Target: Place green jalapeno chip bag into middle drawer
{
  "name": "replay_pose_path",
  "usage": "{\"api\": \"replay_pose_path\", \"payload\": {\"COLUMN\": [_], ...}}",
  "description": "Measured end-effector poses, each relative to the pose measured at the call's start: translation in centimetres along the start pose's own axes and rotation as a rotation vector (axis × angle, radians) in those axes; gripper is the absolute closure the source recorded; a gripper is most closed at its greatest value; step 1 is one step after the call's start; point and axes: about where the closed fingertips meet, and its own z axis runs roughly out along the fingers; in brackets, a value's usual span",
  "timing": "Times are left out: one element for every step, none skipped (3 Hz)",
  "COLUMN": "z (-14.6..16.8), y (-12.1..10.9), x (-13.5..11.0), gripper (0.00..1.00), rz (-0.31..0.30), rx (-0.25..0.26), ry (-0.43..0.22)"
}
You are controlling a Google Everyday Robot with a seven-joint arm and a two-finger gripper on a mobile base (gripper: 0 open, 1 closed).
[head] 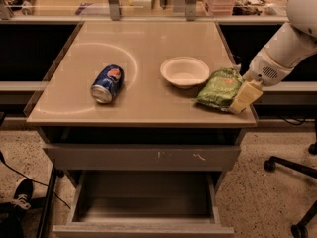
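The green jalapeno chip bag (pixel 220 88) lies crumpled on the tan table top (pixel 143 48), near its front right corner and just right of the white bowl (pixel 184 72). My gripper (pixel 243 96) comes in from the right on a white arm and sits low at the bag's right edge, touching or nearly touching it. The middle drawer (pixel 143 202) stands pulled open below the table; its bare grey floor shows nothing in it.
A blue soda can (pixel 107 84) lies on its side at the table's left. A shut grey drawer front with pale scratches (pixel 143 156) sits above the open drawer. Office chair legs (pixel 292 167) stand on the floor at right. A shoe (pixel 20 192) and cable lie at lower left.
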Motion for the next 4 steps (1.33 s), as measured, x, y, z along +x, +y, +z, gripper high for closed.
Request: {"api": "replay_pose_path", "payload": {"z": [0.0,0.01,0.01,-0.42], "y": [0.0,0.0,0.0,-0.5], "x": [0.0,0.0,0.0,0.08], "gripper": [0.64,0.87,1.0,1.0], "rz": [0.0,0.0,0.0,0.0], "rx": [0.0,0.0,0.0,0.0], "ry": [0.0,0.0,0.0,0.0]}}
